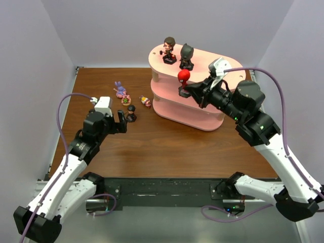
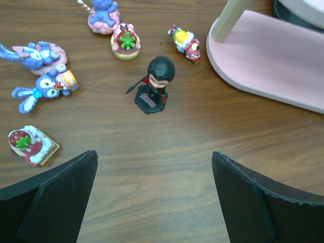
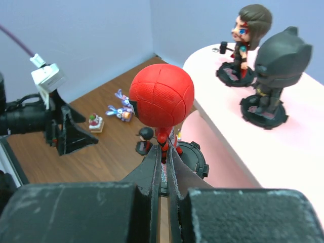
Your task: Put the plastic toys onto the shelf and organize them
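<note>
Right pincer (image 3: pixel 161 169): clamped narrow on the red-masked, big-headed plastic figurine (image 3: pixel 162 96) (gripped low, by its legs).
Figurine's place: at the middle board of the pink oval shelf (image 1: pixel 174 114).
Right arm: extended leftward to the shelf.
Left pincer (image 2: pixel 154 164): wide, empty, over the black-haired figurine (image 2: pixel 158 81) on the brown wooden bench (image 2: pixel 182 152).

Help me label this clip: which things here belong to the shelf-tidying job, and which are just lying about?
Job: shelf; brown-haired figurine; black-masked figurine; red-masked figurine, in the right gripper; black-haired figurine; long-eared creatures; tiny toys.
Just there: table; purple cables.
</note>
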`<state>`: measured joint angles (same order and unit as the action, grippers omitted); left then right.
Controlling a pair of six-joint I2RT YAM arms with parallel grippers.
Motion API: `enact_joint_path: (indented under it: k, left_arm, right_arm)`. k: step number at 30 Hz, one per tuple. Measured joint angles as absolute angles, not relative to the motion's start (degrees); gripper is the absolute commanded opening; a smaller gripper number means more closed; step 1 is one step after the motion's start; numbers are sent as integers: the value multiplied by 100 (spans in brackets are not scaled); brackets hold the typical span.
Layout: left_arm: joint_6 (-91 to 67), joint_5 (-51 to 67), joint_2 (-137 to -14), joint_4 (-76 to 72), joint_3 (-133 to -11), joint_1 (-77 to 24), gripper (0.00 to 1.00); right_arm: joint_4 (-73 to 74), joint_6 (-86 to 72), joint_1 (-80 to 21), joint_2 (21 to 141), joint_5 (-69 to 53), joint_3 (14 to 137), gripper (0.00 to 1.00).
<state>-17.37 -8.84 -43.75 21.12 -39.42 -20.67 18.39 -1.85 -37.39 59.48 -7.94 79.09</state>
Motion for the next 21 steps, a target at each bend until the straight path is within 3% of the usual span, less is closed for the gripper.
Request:
enact_joint_path:
  k: [11, 21]
  left_arm:
    - [-1479, -821, -3846, 1636, -3336, -2064, 100]
    - [-1380, -784, -3911, 1498, -3330, -2064, 100]
  right_arm:
    - [1922, -338, -1824, 6571, -2536, 8281, 0]
    - [607, -1219, -449, 6906, -4086, 8173, 0]
